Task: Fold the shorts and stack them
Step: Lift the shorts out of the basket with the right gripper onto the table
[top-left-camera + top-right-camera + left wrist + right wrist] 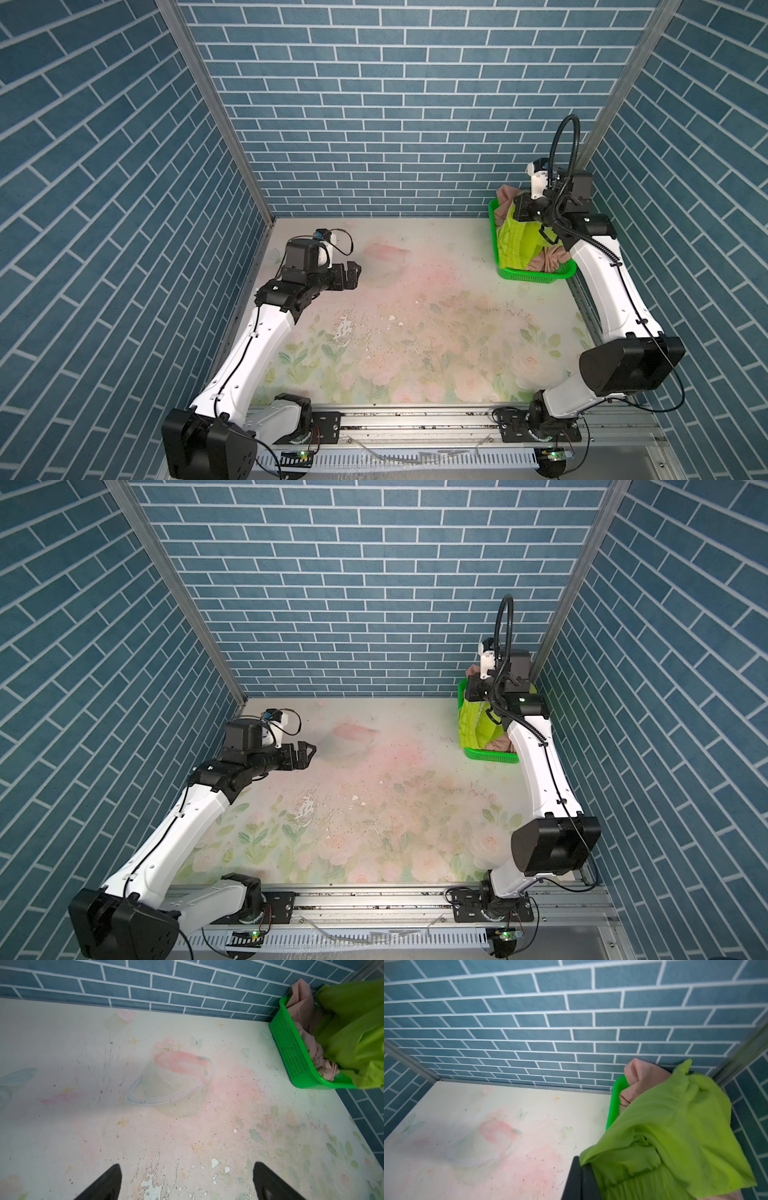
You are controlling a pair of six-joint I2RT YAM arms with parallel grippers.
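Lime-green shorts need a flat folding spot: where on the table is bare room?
Bare: the middle and front of the table, bordered by the left gripper, the basket and front rail. Bare table lies ahead of the left gripper. Crowded: the far right corner, where the right gripper is shut on the lime-green shorts over the pink shorts.

Pair 1: lime-green thin fabric shorts [517, 245], crumpled, held up over the bright green perforated plastic basket [536, 276] at approx 1–2 o'clock on the worktop [415, 316]. Top is bunched & pinched in the right gripper [520, 212]; rest hangs in folds, lower end reaching the basket's 6 o'clock end. Pair 2: dusty-pink soft fabric shorts [508, 197], crumpled inside same basket, mostly behind/under the lime pair. One lump pokes above the 12 o'clock rim; gathered part shows at the 6 o'clock end.
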